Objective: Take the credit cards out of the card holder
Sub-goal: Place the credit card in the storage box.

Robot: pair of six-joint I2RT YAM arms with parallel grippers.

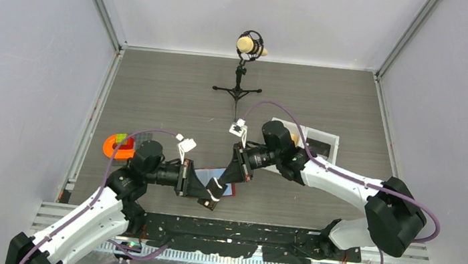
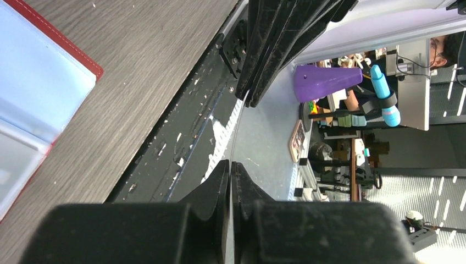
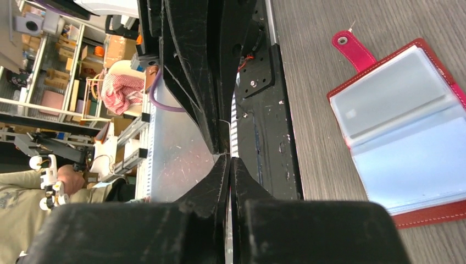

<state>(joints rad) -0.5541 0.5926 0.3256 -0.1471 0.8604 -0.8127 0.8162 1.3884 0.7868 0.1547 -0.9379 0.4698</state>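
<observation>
Looking at the left gripper (image 2: 231,165) and the right gripper (image 3: 229,159), we find them meeting tip to tip, each pair of black jaws clenched on the same thin dark credit card (image 2: 234,137). The card shows only as a fine edge running from one pair of fingertips to the other in the wrist views, and though its dark colour shows in the overhead view, we cannot tell its face. The small red folding card holder (image 3: 401,143) lies open and flat on the grey wood-grain table (image 1: 175,91), directly under and just beyond the joined jaws in the overhead view. From each wrist it sits off to one side of the jaws, apart from them. Its pale blue-grey pockets are edged in red and its snap tab is folded outward. One pocket looks greyer than the other, but we cannot tell whether any card is inside. Well beyond the right jaws, partly behind that arm, stands a white two-compartment tray (image 1: 331,138). A dark rectangular piece (image 1: 317,145) lies in one compartment, and something tan (image 1: 294,138) peeks out of the other. Behind the left jaws rests a flat orange ring (image 1: 118,148).
</observation>
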